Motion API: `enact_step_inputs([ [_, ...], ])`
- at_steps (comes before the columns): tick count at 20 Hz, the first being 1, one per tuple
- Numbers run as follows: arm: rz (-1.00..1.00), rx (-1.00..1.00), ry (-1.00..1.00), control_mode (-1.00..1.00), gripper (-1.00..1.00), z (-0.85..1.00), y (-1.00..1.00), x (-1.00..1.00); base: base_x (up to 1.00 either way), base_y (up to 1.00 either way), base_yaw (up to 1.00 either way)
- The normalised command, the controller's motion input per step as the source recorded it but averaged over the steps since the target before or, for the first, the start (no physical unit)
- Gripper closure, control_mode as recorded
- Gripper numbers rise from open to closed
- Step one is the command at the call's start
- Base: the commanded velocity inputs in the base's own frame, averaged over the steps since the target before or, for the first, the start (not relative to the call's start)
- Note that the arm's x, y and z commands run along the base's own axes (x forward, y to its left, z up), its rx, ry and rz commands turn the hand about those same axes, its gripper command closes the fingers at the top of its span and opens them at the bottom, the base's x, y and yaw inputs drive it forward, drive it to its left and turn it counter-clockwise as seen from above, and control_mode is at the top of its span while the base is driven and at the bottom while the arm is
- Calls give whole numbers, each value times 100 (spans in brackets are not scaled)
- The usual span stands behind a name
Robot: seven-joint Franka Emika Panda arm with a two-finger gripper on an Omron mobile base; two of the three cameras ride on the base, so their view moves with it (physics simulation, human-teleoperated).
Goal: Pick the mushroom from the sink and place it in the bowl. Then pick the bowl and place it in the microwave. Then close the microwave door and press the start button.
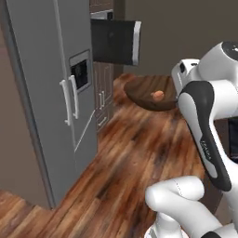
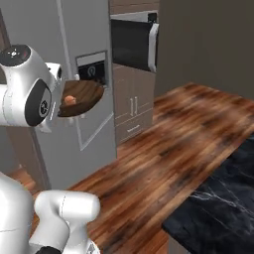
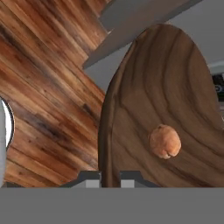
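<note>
Pincer (image 3: 109,177) at the bottom centre of the hand view: its two dark fingertips straddle the near rim of the bowl (image 3: 166,96), clamped on that rim and carrying it above the floor.

Fridge (image 1: 46,93): grey, two vertical handles and a dispenser panel, occupying the left of the left base view.

Wooden floor (image 1: 125,158): brown planks across the centre and lower part of both base views.

Microwave (image 2: 134,42): upper centre of the right base view, set in cabinetry just right of the fridge. Microwave door (image 1: 116,42) stands swung out, its silver bar handle at the right edge.

Bowl, in the left base view, sits centre right, against the arm's white wrist.

Mushroom (image 3: 165,141): small orange-tan lump lying inside the bowl, right of centre in the hand view.
</note>
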Motion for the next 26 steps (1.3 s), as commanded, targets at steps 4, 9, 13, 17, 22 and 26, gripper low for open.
enact_step_inputs([
  [4,0,0,0,100,100,0,0,0,88,-1,-63],
  [9,0,0,0,100,100,0,0,0,84,0,-61],
  [13,0,0,0,100,100,0,0,0,75,20,-56],
  [17,0,0,0,100,100,0,0,0,79,40,-45],
  [22,0,0,0,100,100,0,0,0,83,68,-27],
  [26,0,0,0,100,100,0,0,0,99,62,-12],
])
